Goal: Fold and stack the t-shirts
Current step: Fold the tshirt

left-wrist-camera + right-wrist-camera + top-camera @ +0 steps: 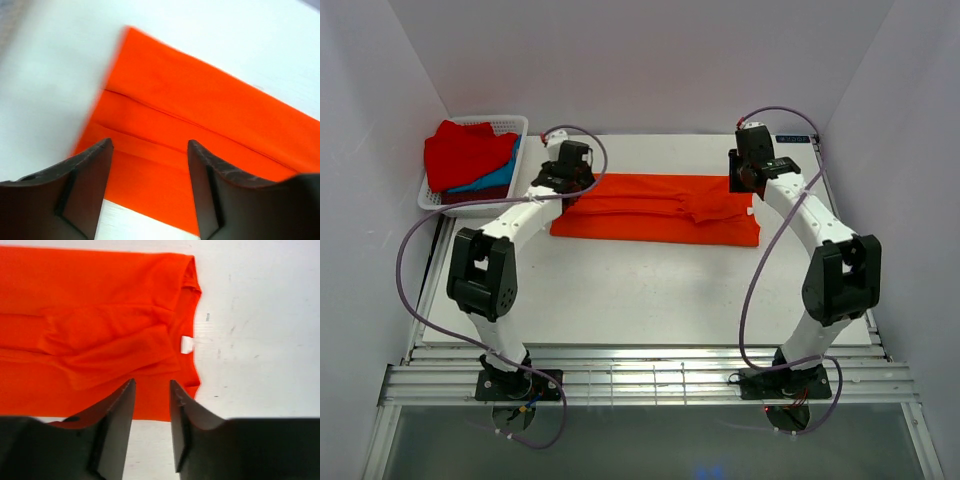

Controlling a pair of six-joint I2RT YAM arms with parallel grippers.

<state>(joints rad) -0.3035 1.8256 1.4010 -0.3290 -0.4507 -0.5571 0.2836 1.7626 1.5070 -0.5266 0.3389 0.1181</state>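
Observation:
A bright orange-red t-shirt (pixel 655 210) lies on the white table, folded lengthwise into a long flat band. My left gripper (pixel 572 190) hovers over its left end and is open, with only cloth (pixel 200 110) and table showing between the fingers (pixel 150 142). At the collar end on the right, my right gripper (pixel 747 188) is also open and holds nothing (pixel 151 382). The shirt (pixel 100 315) shows a folded-in sleeve and a white neck label (pixel 186 344). More t-shirts sit in the basket: a red one (pixel 465 150) on top, with a blue one (pixel 500 180) under it.
A white lattice basket (pixel 510 122) stands at the table's back left corner. White walls close in the back and both sides. Bare table (pixel 650 290) stretches between the shirt and the arm bases. Purple cables loop beside each arm.

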